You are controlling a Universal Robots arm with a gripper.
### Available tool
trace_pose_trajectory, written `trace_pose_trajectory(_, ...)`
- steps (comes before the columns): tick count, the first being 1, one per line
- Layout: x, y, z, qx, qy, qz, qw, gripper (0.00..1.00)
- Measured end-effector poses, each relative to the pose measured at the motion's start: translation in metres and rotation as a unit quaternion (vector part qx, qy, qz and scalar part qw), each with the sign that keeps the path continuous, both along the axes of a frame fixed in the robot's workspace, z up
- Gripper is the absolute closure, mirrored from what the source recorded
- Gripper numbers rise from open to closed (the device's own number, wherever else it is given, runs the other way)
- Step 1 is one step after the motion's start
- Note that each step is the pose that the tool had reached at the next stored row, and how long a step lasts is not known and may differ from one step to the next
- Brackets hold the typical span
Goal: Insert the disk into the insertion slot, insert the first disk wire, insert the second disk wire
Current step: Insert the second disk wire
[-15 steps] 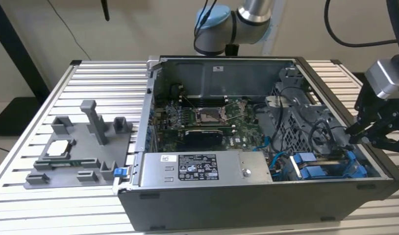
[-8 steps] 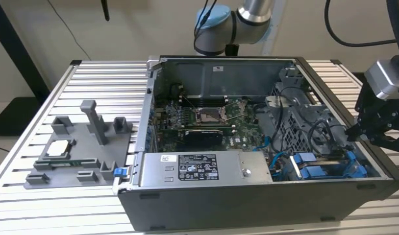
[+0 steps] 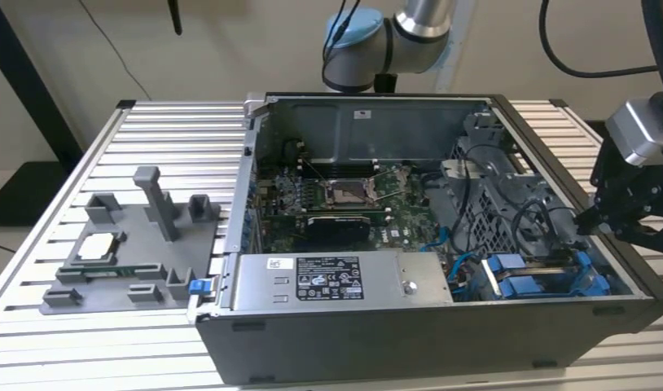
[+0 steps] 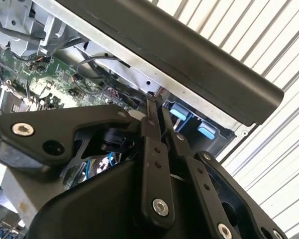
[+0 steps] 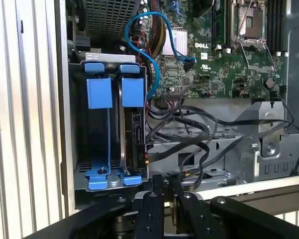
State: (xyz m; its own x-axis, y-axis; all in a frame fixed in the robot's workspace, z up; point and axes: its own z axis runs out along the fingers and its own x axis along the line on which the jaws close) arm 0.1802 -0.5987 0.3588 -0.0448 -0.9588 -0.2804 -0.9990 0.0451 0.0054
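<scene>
- The disk [image 5: 137, 139] appears to sit on edge in the slot [image 5: 109, 67], its blue carrier beside a second blue carrier in the same bay.
- Its connector edge faces the case interior, and I can make out no plug on it.
- Loose black wires [image 5: 189, 134] lie in a tangle just beside that edge. A blue cable [image 5: 156, 64] loops from the board past the top of the bay.
- The gripper [image 5: 165, 180] hovers over the case wall near the bay. In the second wrist view its fingers [image 4: 150, 124] are drawn close together, with nothing visible between them.
- In the exterior view the gripper [image 3: 588, 221] hangs at the right side of the open case [image 3: 419, 342].
- Judgement: the disk step looks done and the first wire is the step in hand.
- That move calls for a firm pinch on one plug, squared to the disk's connector and clear of the neighbouring wires.
</scene>
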Motion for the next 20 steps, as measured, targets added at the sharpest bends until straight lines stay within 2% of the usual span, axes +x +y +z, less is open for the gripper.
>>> trace_pose_trajectory(1,0.000,0.0000,0.0000,0.0000,0.0000,0.000,1.0000,1.00)
trace_pose_trajectory(4,0.000,0.0000,0.0013,-0.0001,-0.0001,0.000,1.0000,1.00)
trace_pose_trajectory(7,-0.002,0.0018,0.0039,0.0001,0.0000,0.000,1.0000,1.00)
trace_pose_trajectory(12,-0.008,0.0057,0.0111,-0.0001,-0.0001,0.000,1.0000,1.00)
trace_pose_trajectory(20,-0.020,0.0073,0.0253,0.0000,-0.0001,0.000,1.0000,1.00)
